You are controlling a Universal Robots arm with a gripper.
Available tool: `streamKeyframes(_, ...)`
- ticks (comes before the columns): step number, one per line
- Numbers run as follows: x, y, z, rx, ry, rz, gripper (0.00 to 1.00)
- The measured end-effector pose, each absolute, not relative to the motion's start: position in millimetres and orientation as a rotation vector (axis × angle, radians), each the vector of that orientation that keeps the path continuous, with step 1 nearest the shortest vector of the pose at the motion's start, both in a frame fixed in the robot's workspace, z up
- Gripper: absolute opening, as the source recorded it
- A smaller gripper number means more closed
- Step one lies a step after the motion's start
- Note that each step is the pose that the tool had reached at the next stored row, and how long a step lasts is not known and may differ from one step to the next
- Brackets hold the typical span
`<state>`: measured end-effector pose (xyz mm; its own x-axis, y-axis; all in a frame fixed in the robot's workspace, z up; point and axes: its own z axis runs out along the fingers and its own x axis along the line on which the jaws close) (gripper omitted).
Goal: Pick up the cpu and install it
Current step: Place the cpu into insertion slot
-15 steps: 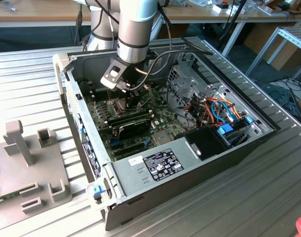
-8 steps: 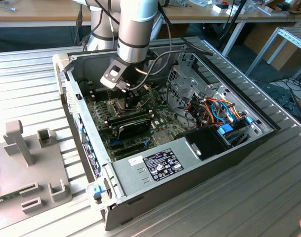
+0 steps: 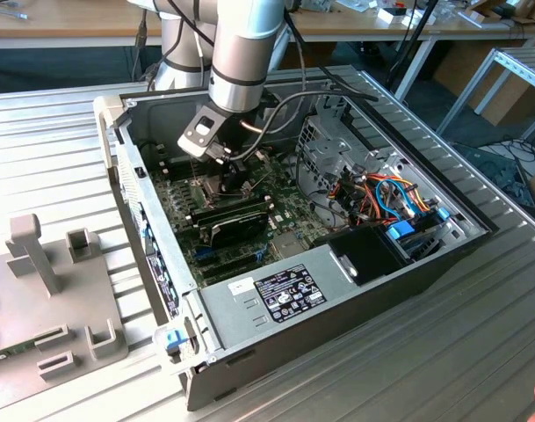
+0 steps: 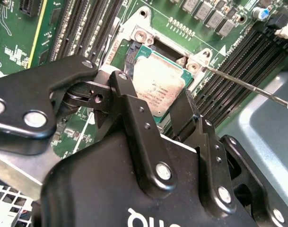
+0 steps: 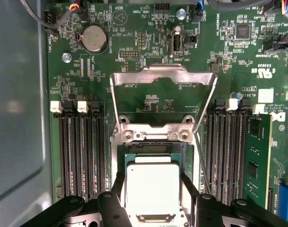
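Two black fingers (image 5: 190, 187) of the robot arm's gripper (image 5: 153, 182) close on opposite edges of the small, square, silver-topped cpu (image 5: 152, 189), at the green motherboard's (image 5: 134, 28) socket beside its swung-open metal socket frame (image 5: 162, 78).

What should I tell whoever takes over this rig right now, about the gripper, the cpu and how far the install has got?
Gripper: shut on the cpu, low over the motherboard inside the open computer case.
Cpu: at the socket opening, held flat between the fingers. Whether it is fully seated cannot be told.
Done: cpu picked up and brought to the socket.
Left: cpu not yet released; the socket frame stands hinged open.
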<state>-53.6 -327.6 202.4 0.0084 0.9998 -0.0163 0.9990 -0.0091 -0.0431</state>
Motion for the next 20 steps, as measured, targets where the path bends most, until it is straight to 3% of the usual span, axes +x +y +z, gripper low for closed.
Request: streamKeyframes(20, -46.3, -327.9, 200.6, -2.203, -2.184, 0.092, 0.55)
